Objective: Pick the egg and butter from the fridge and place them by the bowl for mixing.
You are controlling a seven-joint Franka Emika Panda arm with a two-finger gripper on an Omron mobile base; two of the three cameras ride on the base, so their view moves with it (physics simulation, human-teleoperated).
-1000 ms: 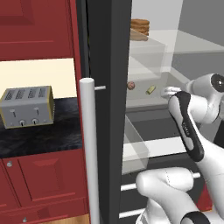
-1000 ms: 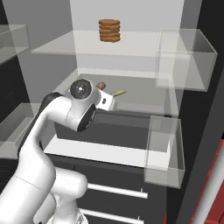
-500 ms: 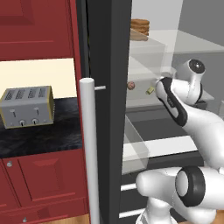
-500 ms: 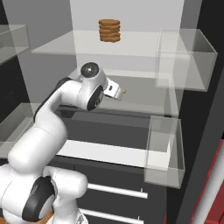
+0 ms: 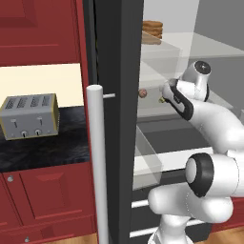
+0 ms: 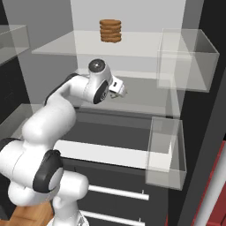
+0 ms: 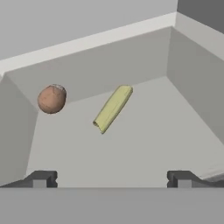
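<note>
Now reaching into the fridge (image 5: 114,57) for the first pick.
Left to right in the hand view: the egg (image 7: 52,99) sits near the shelf's back-left corner, the butter (image 7: 113,108) lies mid-shelf just beside it, apart; the gripper (image 7: 109,178) hangs empty, jaws wide, and next must advance and centre on one.

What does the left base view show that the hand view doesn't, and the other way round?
Left base view alone: the toaster on the dark counter, the red cabinets, the fridge's white bar handle, the stack of brown discs on an upper shelf, and the arm reaching in.

Hand view alone: the open gripper seen from behind its fingertips, and the butter stick's full length.

Both: the egg on the fridge shelf, with the butter lying apart from it.
</note>
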